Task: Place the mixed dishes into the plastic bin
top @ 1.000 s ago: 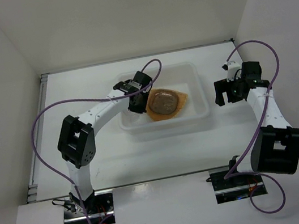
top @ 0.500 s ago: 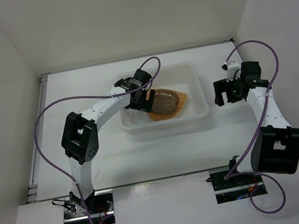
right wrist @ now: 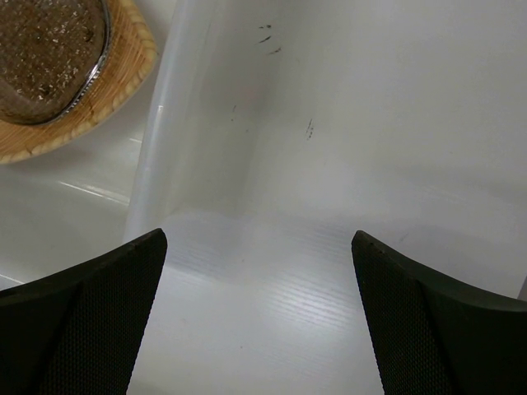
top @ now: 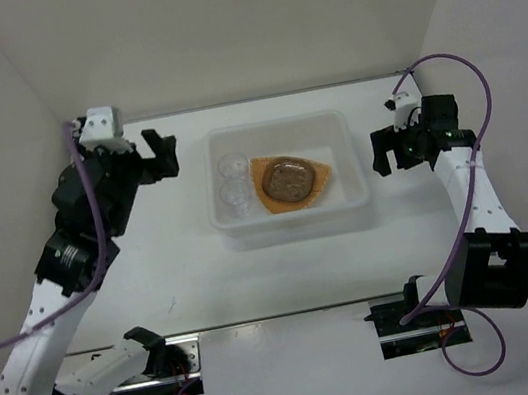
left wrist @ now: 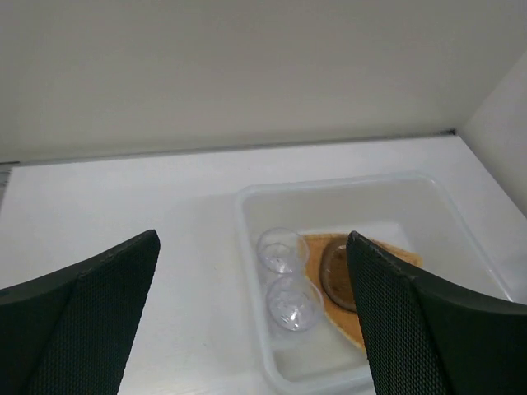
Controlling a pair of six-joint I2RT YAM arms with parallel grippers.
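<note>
The plastic bin [top: 277, 123] stands mid-table. It holds a tan-orange plate [top: 316, 192] with a round brown dish [top: 287, 179] on it, and two clear cups [top: 232, 166] [top: 236, 196] upright side by side at its left end. My left gripper [top: 158, 156] is open and empty, raised well left of the bin. Its wrist view looks down on the bin [left wrist: 346, 185], both cups [left wrist: 282, 249] [left wrist: 295, 303] and the plate [left wrist: 397, 252]. My right gripper [top: 386, 152] is open and empty just right of the bin, over its wall [right wrist: 189, 123], near the plate [right wrist: 132, 70].
White walls close in the table at the back, left and right. The left arm's purple cable loops along the left side. The right arm's cable arches over the table's right edge.
My left gripper has opened, left the bin, and swung up and away to the left. Two cups now show in the bin's left end. The right gripper has shifted slightly.
</note>
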